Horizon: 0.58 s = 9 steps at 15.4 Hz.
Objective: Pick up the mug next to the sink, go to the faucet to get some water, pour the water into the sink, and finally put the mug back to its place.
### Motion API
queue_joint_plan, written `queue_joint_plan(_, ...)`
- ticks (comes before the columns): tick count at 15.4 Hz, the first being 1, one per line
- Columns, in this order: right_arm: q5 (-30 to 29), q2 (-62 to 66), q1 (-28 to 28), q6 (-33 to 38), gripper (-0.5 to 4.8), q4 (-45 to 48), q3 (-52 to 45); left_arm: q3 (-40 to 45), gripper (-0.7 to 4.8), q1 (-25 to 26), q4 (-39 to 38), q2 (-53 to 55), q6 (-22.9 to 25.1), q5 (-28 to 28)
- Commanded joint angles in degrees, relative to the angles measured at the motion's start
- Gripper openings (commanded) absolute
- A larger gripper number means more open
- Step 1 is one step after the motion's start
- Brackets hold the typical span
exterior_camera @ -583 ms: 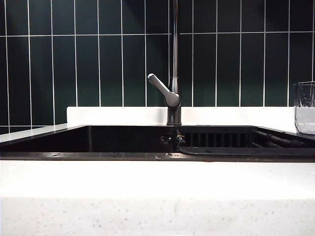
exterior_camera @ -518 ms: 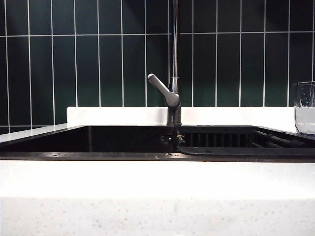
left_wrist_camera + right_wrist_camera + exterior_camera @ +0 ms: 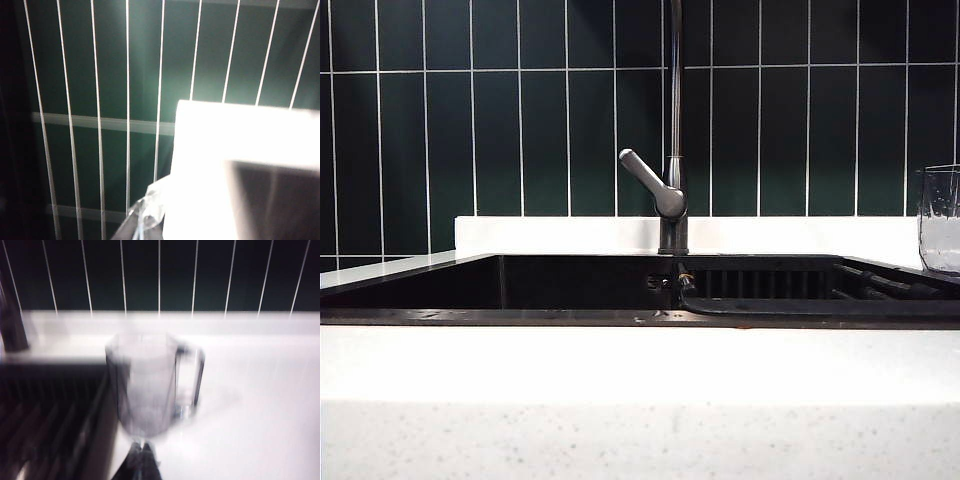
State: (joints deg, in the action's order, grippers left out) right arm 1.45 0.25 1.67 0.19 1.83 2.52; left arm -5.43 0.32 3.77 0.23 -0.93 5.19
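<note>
Right, I've just started moving both arms up — neither arm is showing in the exterior view. The mug (image 3: 150,385) is standing upright on the white desk (image 3: 260,405) just beside the sink's (image 3: 500,285) ribbed drainer, handle pointing away from it, untouched. The right claw (image 3: 142,460) is in front of it with jaws pinched shut and empty; the left claw (image 3: 142,220) is likewise shut and empty, facing the tiled wall over by the sink's far end. I'm planning to spread the right jaws wide before advancing, then grip the handle side so the faucet (image 3: 672,190) fill stays level.
</note>
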Motion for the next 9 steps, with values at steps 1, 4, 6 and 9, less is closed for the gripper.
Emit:
queue_joint_plan(1,3.2,1.4,0.0,-0.3,-0.06,0.5,7.8,-10.4,-0.06,0.1,-0.3,7.8,0.3,0.1)
queue_joint_plan(4,3.5,8.7,0.0,-0.5,-0.06,0.7,13.8,-20.6,-0.06,0.0,1.1,20.2,0.3,-0.7)
queue_joint_plan(6,3.5,14.7,0.0,-0.7,-0.06,3.3,17.1,-24.6,-0.06,0.0,3.7,26.6,0.2,-6.8)
queue_joint_plan(9,2.7,26.8,0.1,-3.7,-0.06,8.2,21.5,-25.7,-0.06,-2.0,6.8,32.2,-1.4,-11.7)
